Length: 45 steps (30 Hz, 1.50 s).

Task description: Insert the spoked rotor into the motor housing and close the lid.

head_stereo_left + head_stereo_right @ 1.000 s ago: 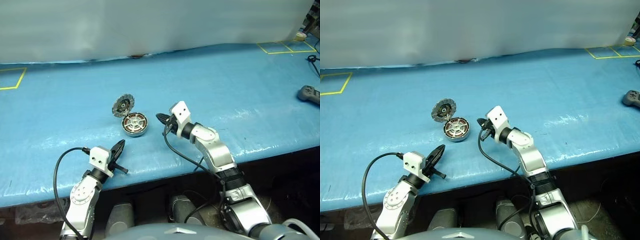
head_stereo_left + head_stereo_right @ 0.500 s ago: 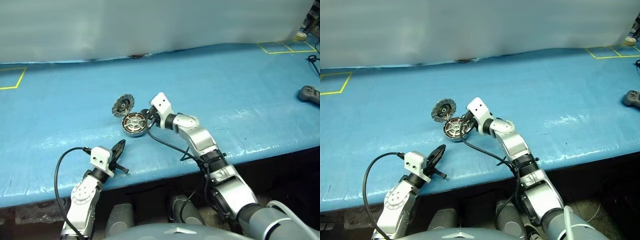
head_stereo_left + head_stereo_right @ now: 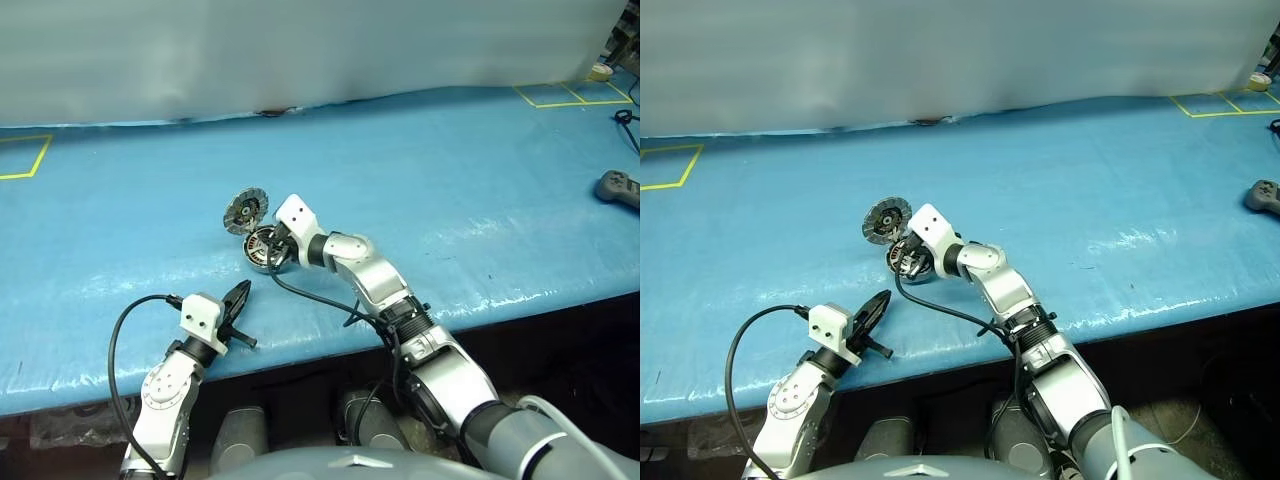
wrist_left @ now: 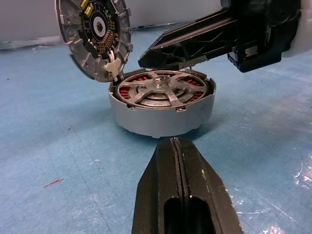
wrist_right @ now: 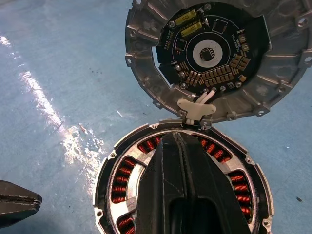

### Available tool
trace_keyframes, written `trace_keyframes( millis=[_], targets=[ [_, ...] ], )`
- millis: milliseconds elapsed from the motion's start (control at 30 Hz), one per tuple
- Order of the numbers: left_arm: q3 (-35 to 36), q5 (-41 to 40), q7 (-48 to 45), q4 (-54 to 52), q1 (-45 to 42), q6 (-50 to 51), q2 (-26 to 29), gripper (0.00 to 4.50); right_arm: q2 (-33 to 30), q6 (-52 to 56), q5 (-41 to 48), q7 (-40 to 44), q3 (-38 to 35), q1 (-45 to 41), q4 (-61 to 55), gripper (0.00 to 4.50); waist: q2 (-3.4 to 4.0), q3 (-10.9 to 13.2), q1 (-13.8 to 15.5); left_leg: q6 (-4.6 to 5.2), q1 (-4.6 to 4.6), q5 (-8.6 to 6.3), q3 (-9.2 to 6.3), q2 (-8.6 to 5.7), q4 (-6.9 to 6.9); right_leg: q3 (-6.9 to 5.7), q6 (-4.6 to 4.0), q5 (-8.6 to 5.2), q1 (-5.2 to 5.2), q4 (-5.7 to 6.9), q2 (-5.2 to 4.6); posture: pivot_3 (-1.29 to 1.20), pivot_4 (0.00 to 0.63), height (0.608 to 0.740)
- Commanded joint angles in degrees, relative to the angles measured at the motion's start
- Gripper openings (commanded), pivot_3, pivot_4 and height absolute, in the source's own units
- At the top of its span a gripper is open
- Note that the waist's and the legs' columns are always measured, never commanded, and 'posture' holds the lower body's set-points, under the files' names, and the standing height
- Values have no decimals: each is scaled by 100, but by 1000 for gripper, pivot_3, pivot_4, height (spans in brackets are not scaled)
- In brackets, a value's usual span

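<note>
Right gripper over the open motor housing, lid standing up

The motor housing [image 4: 161,109] sits on the blue table [image 3: 450,180] with a silver spoked rotor [image 4: 163,87] lying in it over the copper windings. Its lid [image 4: 95,36] stands open on the hinge at about 11 o'clock of the housing in the head view, circuit-board face showing. The right gripper [image 4: 146,61] has its fingers pressed together, holding nothing, and reaches in from 3 o'clock, its tip over the housing near the hinge; whether it touches cannot be told. The left gripper [image 3: 240,295] is likewise closed and empty, at 7 o'clock of the housing near the table's front edge, pointing at it, well apart. A grey controller [image 3: 618,188] lies far off at 3 o'clock.
</note>
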Motion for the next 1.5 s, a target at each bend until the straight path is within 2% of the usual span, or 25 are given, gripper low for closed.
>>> trace_keyframes(
  millis=[33,300,567,700,933,1167,1367,1500],
  targets=[
    [-3,-32,-1,-79,26,-133,-2,15,72,-210,17,34,-120,-246,105,0,0,0,0,0,0,0,0,0,0,0,0,0,-1,0,0,0,150,740],
    [-2,-40,2,-69,42,-131,-16,15,-15,-181,-51,82,-135,-241,514,0,1,0,-6,0,-1,0,0,0,0,0,1,1,-1,1,0,0,150,740],
    [-7,-60,-41,-29,12,-117,-3,15,3,-204,-65,109,-130,-69,441,0,2,-2,-5,0,2,0,0,0,0,1,1,1,2,1,0,0,150,740],
    [-1,-74,-67,-7,-12,-127,1,15,17,-314,82,96,-319,-149,208,0,1,-2,-5,0,1,0,0,0,0,1,1,1,1,1,0,0,150,740],
    [31,-132,-123,14,-48,-129,-5,15,-165,-83,379,262,-506,-99,-889,0,2,-1,-3,0,-10,0,-1,0,-1,-1,4,3,-9,0,0,0,150,740],
    [69,-163,-176,7,-83,-111,38,15,-633,70,476,436,-348,774,-2278,0,2,-1,23,0,-11,0,-6,-1,-1,-4,3,2,-7,-1,-1,0,150,740],
    [128,-190,-219,-26,-94,-72,151,15,-762,-435,625,332,-492,1828,-2776,0,1,-1,5,0,-9,0,-5,0,0,-3,-6,-4,-6,-2,0,0,150,740],
    [167,-188,-211,-52,-100,-22,232,15,-763,-696,692,194,-617,2236,-2860,0,1,-1,2,0,-6,0,-3,1,1,-1,-14,-8,-6,1,1,0,150,740]
  ],
)
